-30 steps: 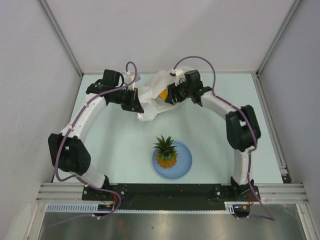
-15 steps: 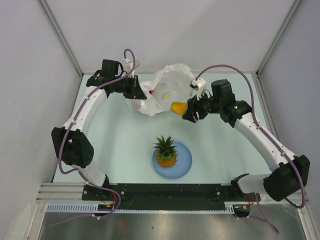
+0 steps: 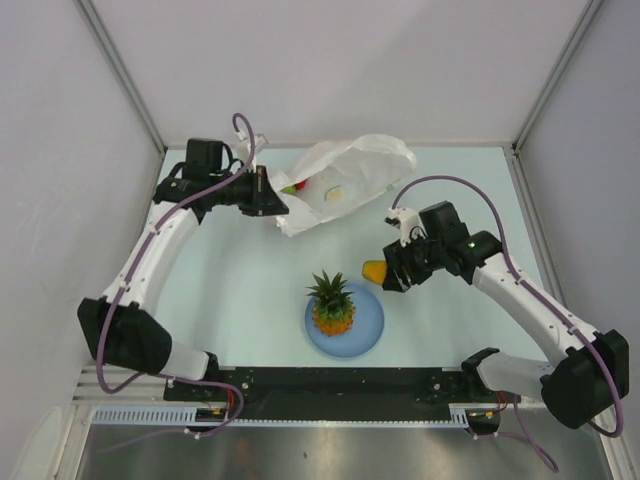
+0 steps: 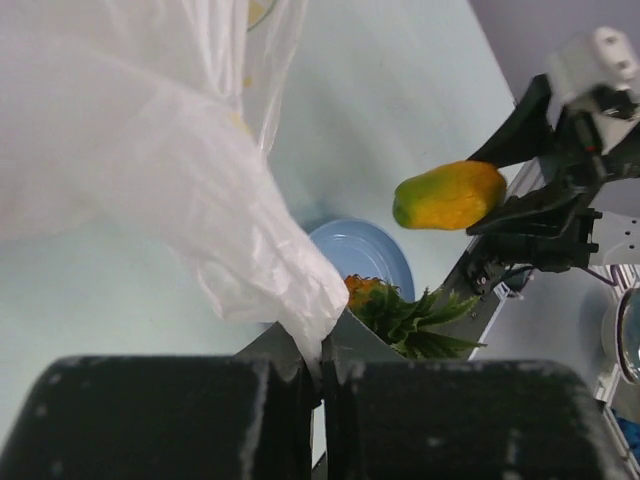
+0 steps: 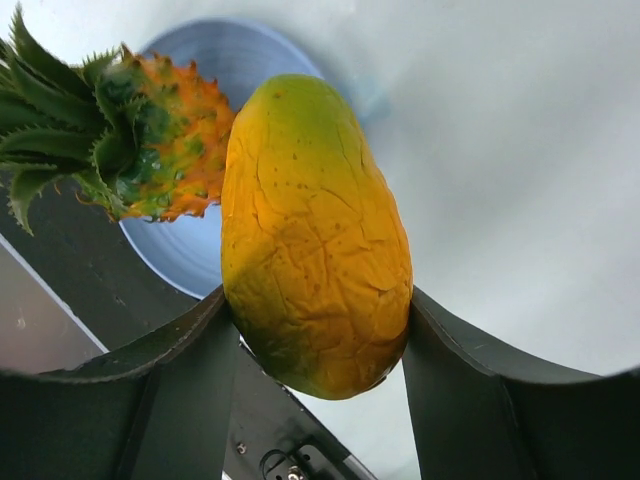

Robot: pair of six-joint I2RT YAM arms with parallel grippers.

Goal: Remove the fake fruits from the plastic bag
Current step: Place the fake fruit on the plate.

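My right gripper [image 3: 388, 272] is shut on a yellow-orange fruit with a green end [image 3: 374, 270], held just above the upper right rim of the light-blue plate [image 3: 372, 322]; it fills the right wrist view [image 5: 315, 235] and shows in the left wrist view [image 4: 448, 195]. The orange pineapple with green crown [image 3: 331, 303] stands on the plate. My left gripper [image 3: 272, 196] is shut on the left edge of the white plastic bag [image 3: 350, 178], which it pinches in the left wrist view [image 4: 200, 170]. A red piece [image 3: 298, 186] and a pale piece [image 3: 336, 194] show inside the bag's mouth.
The table is walled by grey panels left, right and back, with metal rails along its side edges. The black base bar [image 3: 330, 390] runs along the near edge. My right arm's elbow [image 3: 585, 375] sits at the near right.
My right gripper has carried the yellow-orange fruit out of the bag and over toward the plate. My left gripper has lifted the bag's edge slightly.
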